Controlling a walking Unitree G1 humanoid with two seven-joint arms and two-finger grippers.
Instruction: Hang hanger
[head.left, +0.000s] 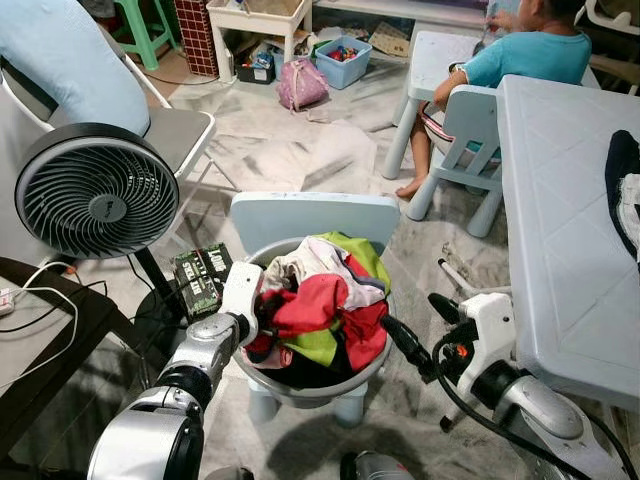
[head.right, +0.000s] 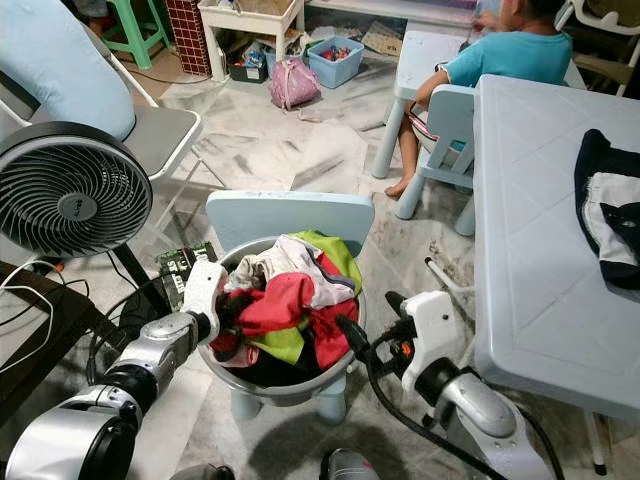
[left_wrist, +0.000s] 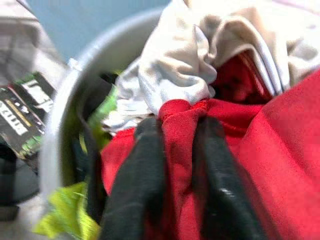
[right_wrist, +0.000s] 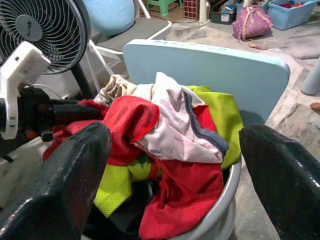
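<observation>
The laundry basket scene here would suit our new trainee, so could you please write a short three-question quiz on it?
1. True or false: the left gripper is shut on a fold of the red garment in the grey basket.
2. The right gripper is: A) open, beside the basket; B) shut on the green garment; C) resting on the pale blue table.
3. What stands on the robot's left, beside the basket?

Key: 1 true. 2 A. 3 the black fan.
</observation>
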